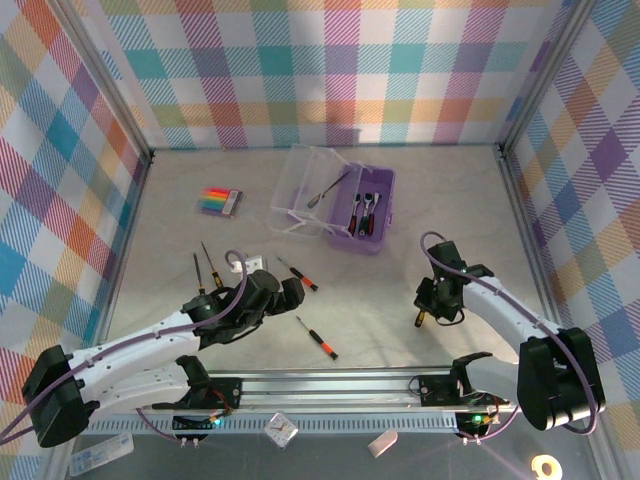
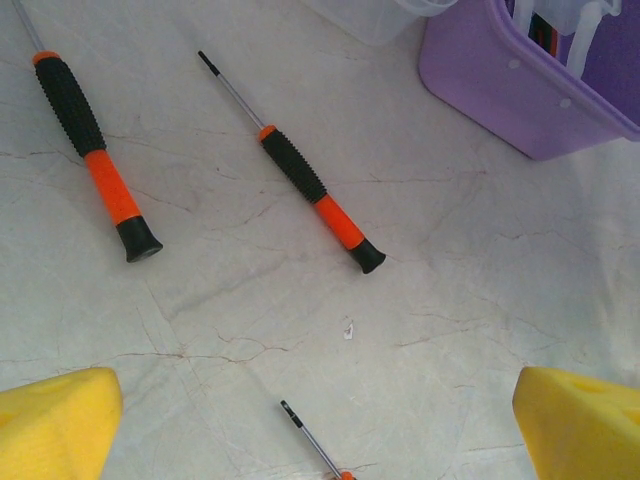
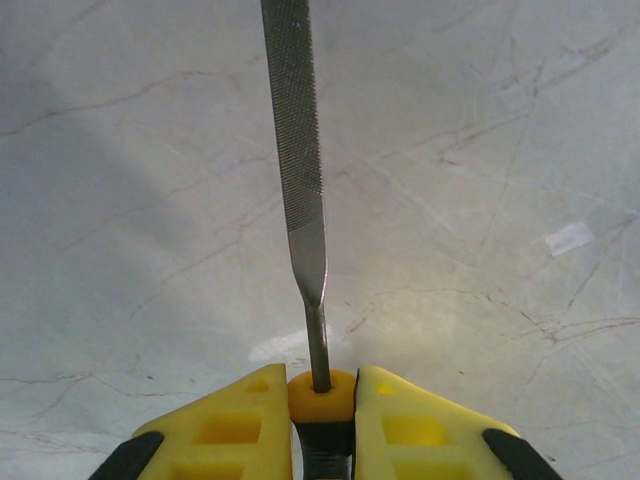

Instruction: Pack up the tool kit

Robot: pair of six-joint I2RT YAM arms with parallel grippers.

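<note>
Holding needle file (image 3: 295, 150) by its yellow handle, right gripper (image 3: 322, 400) clamped on it | left gripper (image 1: 288, 293) wide open, empty | purple box (image 1: 356, 242) well apart | risk: I expect file pivoting in grip, snagging box rim.

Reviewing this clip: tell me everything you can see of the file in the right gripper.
The file is a slim needle file. Its flat grey metal blade has fine cross-hatched teeth and narrows to a thin round shank, which enters a yellow-orange handle end, black below. It looks intact. The right gripper is shut on the handle, with a yellow finger on each side. The blade points straight out over the pale marbled table. Whether its tip touches the table cannot be told.
</note>
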